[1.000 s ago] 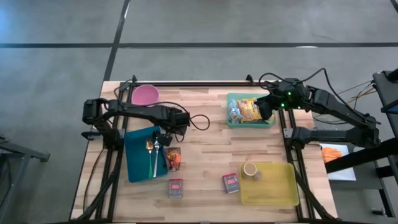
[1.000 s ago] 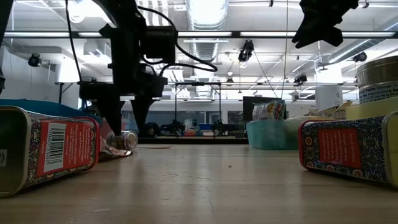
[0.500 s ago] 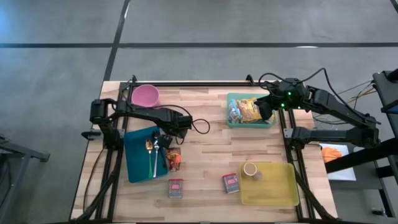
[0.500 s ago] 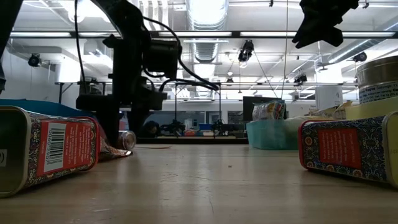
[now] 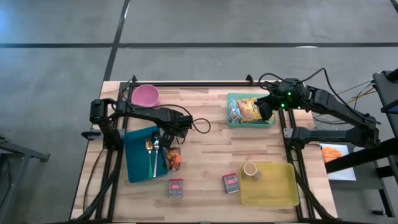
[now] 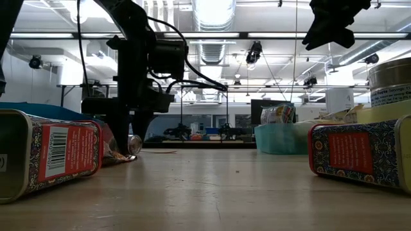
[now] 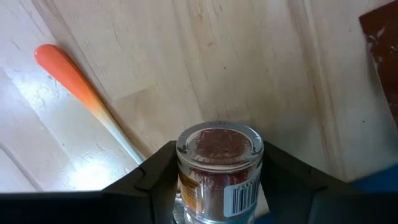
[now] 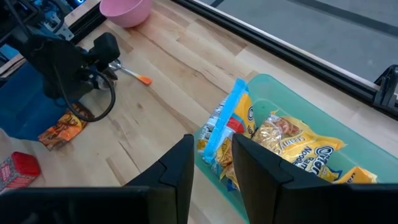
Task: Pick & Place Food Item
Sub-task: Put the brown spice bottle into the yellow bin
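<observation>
A small clear jar [image 7: 219, 168] with a barcode label and red-brown contents sits on the wood beside the blue tray [image 5: 138, 158]. It also shows in the low view, the jar [image 6: 133, 144] next to an orange snack packet [image 5: 175, 162]. My left gripper [image 7: 219, 190] points down over the jar, fingers closed in on it; from above the left gripper [image 5: 166, 138] hides it. My right gripper [image 8: 214, 165] hangs mostly closed, high over the teal bin [image 5: 231, 99] of snack packets. My left gripper comes from above, pointing down, with one finger [image 7: 155, 183] on each side of the jar. The fingers meet the jar's round wall [image 7: 184, 180] just below its upper end. The jar's lower part is cut off by the picture's edge.
An orange-tipped utensil [image 7: 68, 68] lies on the wood close by. A fork and spoon [image 5: 152, 155] lie on the blue tray. A pink bowl [image 5: 145, 94] stands far left. Two red tins [image 5: 176, 188] [image 5: 231, 182] lie near the front, beside a yellow tray [image 5: 280, 190] holding a can [image 5: 250, 169].
My left gripper has sunk a little onto the jar, and its fingers have drawn together from wide open until they stand against the jar's sides. The jar has stayed where it was.
</observation>
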Robot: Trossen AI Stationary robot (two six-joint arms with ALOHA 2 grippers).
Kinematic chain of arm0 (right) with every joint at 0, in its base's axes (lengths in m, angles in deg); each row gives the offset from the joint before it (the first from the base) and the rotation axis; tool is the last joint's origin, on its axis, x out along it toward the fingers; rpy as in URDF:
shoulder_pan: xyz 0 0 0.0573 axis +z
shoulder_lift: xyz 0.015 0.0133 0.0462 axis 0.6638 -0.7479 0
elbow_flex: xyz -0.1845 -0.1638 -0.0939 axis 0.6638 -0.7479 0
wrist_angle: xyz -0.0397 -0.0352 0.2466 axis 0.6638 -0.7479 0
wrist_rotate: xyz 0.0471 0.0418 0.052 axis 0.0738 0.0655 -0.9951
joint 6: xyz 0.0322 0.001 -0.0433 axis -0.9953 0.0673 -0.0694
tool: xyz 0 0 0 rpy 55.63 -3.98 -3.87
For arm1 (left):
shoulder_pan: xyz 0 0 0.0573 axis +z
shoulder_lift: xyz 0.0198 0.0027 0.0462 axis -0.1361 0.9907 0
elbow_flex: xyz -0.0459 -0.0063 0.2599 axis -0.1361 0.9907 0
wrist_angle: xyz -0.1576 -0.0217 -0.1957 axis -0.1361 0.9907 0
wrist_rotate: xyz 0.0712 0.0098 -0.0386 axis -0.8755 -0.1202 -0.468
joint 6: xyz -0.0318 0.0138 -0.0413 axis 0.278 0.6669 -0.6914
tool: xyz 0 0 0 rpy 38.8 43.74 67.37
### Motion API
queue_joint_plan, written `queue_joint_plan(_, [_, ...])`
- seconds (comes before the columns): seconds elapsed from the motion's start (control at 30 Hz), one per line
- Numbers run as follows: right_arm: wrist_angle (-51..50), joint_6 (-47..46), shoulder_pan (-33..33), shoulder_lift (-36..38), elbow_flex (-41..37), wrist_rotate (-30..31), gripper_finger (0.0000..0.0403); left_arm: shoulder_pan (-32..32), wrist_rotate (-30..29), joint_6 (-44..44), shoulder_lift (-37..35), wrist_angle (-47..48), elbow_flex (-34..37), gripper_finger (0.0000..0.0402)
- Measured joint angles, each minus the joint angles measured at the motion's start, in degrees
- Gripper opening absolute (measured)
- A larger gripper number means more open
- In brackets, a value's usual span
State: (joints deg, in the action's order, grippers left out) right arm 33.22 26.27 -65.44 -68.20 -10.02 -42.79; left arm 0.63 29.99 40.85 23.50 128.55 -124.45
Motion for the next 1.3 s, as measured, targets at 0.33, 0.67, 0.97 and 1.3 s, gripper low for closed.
queue_joint_plan(0.33, [0.0, -0.07, 0.0, 0.0, -0.02, -2.16, 0.0105, -0.53, 1.94, -9.42, -0.06, 1.98, -2.4, 0.0189])
queue_joint_plan(0.67, [0.07, 0.41, 0.0, 0.09, -0.02, -3.04, 0.0105, -0.48, 5.84, -20.05, -0.21, 3.18, -11.79, 0.0189])
queue_joint_plan(0.97, [3.66, 8.73, 2.29, 0.61, 0.02, -6.49, 0.0105, -0.12, 13.15, -39.97, -0.34, -0.89, -22.33, 0.0189])
queue_joint_plan(1.3, [7.34, 19.18, 9.93, 3.08, 0.04, 2.32, 0.0105, 3.27, 17.11, -70.02, -3.05, -31.66, -24.02, 0.0189])
